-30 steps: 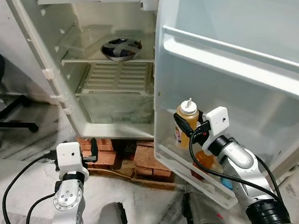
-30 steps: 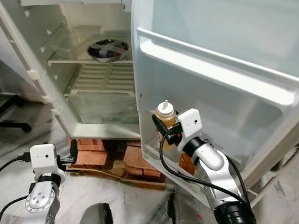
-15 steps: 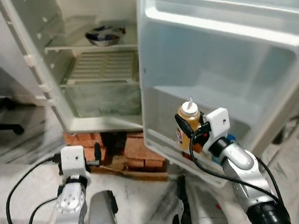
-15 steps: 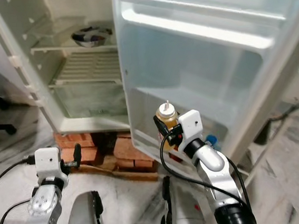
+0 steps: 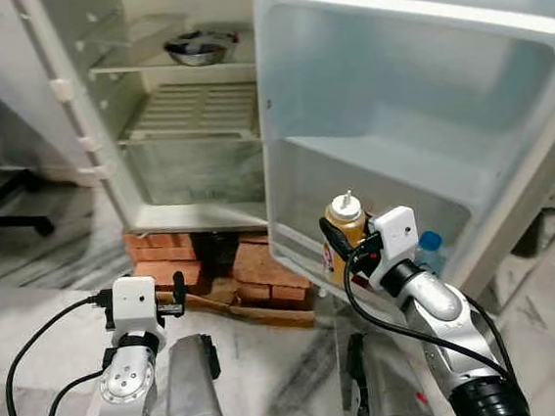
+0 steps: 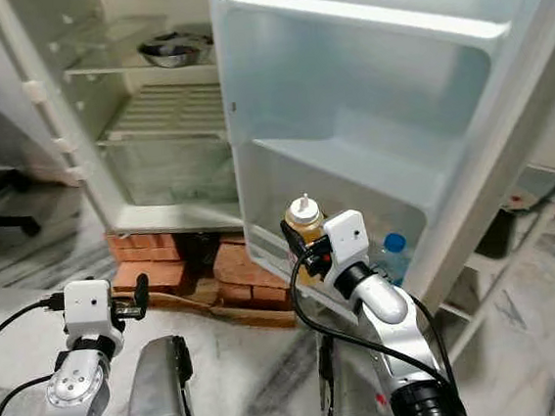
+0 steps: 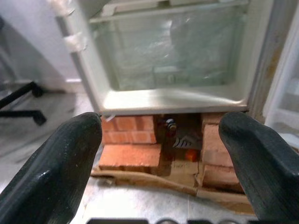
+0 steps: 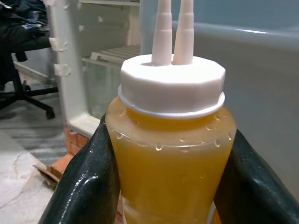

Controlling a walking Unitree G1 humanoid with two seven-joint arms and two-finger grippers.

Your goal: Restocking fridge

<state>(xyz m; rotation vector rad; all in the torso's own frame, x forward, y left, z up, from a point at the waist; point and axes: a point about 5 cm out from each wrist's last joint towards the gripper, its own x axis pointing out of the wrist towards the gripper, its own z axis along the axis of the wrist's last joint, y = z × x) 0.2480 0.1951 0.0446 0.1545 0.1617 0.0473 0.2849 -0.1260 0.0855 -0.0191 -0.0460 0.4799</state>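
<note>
My right gripper (image 5: 346,251) is shut on a yellow sauce bottle (image 5: 345,233) with a white twin-nozzle cap, held upright just in front of the open fridge door's bottom shelf (image 5: 308,269). The same sauce bottle (image 8: 171,168) sits between the black fingers (image 8: 86,182) in the right wrist view. A blue-capped bottle (image 5: 426,250) stands in that door shelf behind my wrist. My left gripper (image 5: 175,289) hangs low at the left, open, its fingers (image 7: 51,177) wide apart and facing the fridge's crisper drawer (image 7: 170,51).
The fridge (image 5: 191,128) stands open on red bricks (image 5: 164,253), with a metal bowl (image 5: 198,48) on its upper glass shelf. The door's upper shelf (image 5: 407,18) is a long white rail. An office chair base (image 5: 7,209) sits at far left on the marble floor.
The view has shifted, bringing the door's lower shelf closer. My right gripper still carries the sauce bottle, now nearer the bottom door shelf. The left arm hangs much as before.
</note>
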